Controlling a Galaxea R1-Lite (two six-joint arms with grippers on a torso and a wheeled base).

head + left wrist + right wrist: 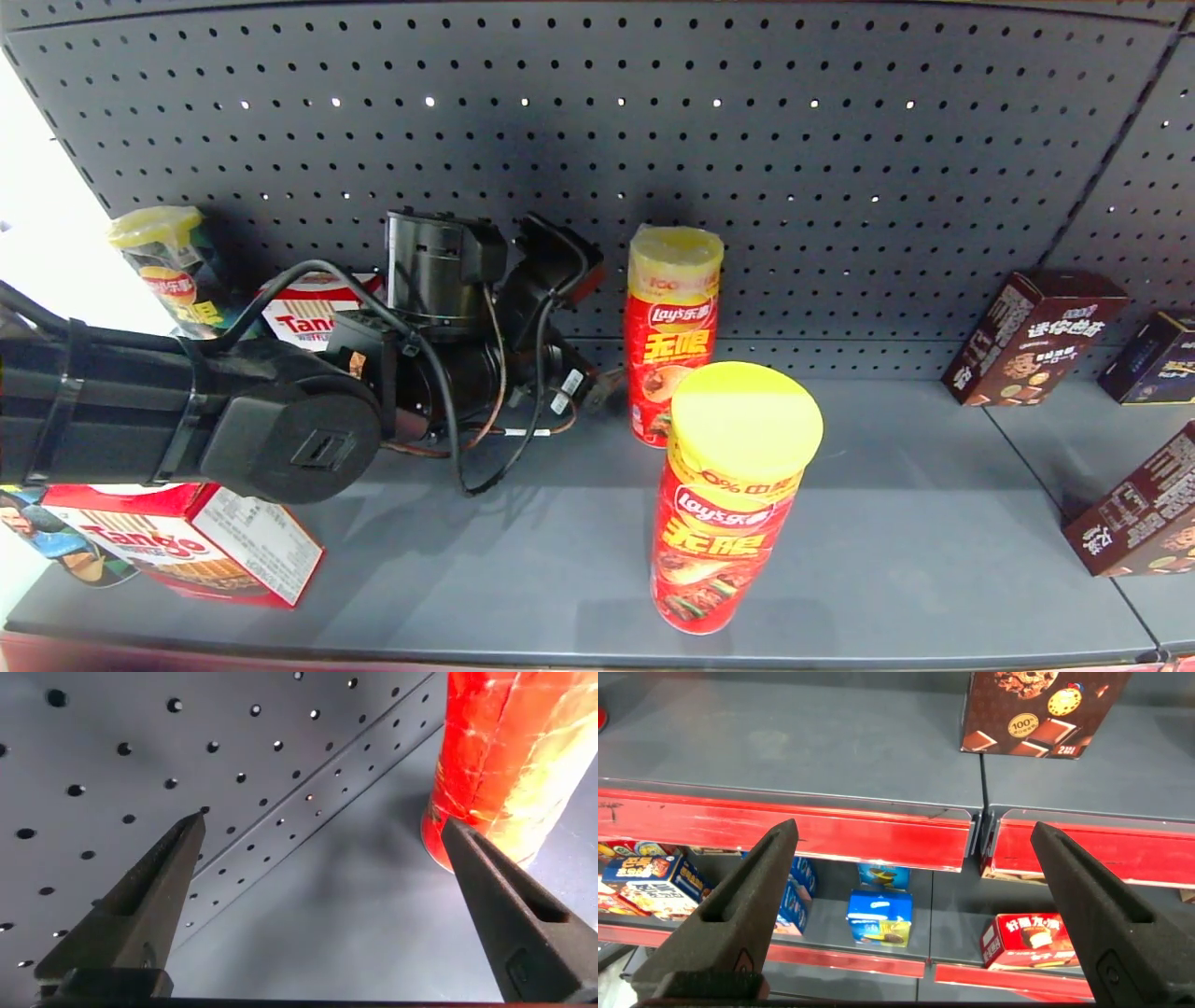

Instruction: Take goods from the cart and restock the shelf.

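Left gripper (pixel 322 821) wide and empty, beside rear chip can (pixel 509 756) on shelf (pixel 308 924), right gripper (pixel 913 829) also wide

Left arm (pixel 140 420) lay across the shelf's (pixel 934 523) left edge.
Left gripper (pixel 323 821), near the back edge, and right gripper (pixel 915 829) both gaped wide.

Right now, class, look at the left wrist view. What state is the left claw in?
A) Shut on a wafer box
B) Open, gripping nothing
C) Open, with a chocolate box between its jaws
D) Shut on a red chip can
B: the left claw has its jaws wide apart with only bare shelf and pegboard between them, and the red chip can stands ungripped close by one fingertip.
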